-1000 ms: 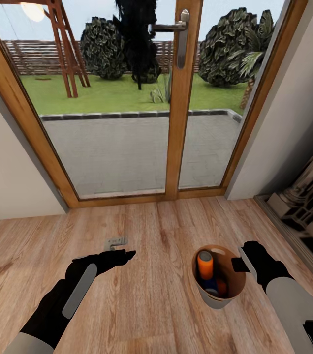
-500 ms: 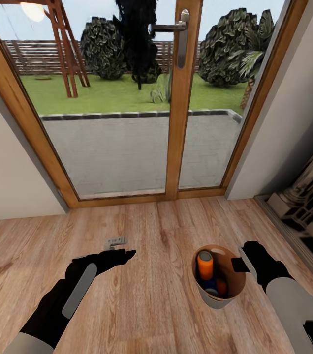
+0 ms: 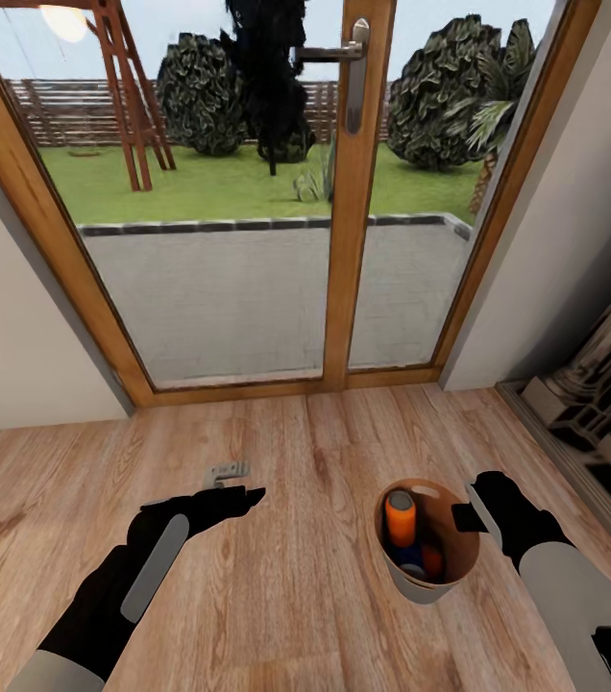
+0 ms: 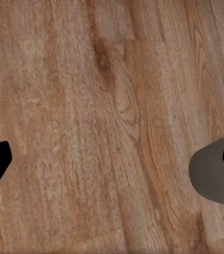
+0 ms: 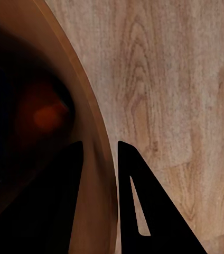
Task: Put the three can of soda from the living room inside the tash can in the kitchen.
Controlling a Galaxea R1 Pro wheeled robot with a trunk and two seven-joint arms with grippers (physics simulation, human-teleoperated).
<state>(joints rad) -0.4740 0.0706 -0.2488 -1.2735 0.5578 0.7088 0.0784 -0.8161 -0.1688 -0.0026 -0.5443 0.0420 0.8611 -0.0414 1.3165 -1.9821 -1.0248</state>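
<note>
Wood floor [image 3: 296, 596] unchanged — right gripper [image 3: 469, 517] jaws still pinch tash can [image 3: 440, 577] rim; left gripper [image 3: 248, 496] released.

A light wood plank floor [image 3: 305, 596] runs to the glazed door, bearing a small grey bracket [image 3: 226, 472].

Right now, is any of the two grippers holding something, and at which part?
The right gripper holds the trash can by its rim wall, one of its fingers inside and one outside. The left gripper is open and holds nothing.
</note>
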